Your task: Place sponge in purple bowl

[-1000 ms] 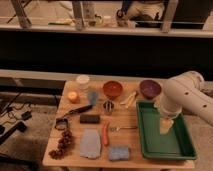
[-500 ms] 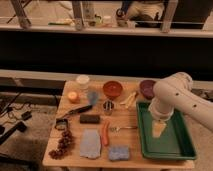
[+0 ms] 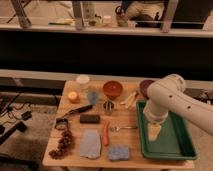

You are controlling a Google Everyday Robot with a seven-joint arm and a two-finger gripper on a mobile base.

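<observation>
Just then, gripper (image 3: 155, 132) hung over green tray (image 3: 184, 151), jaws apart, sponge (image 3: 119, 152) at its 8 o'clock, purple bowl (image 3: 144, 87) at 12

sponge (image 3: 119, 152): we see blue-grey, at the near edge
purple bowl (image 3: 145, 87): dark purple, we think; it is mostly hidden
gripper (image 3: 154, 132): pale cream, over the tray at the right
tray (image 3: 175, 146): green
arm (image 3: 170, 97): white
far bowl (image 3: 113, 89): orange-red
cloth (image 3: 90, 143): blue-grey
block (image 3: 90, 118): grey-black
table (image 3: 132, 142): light wood brown
</observation>
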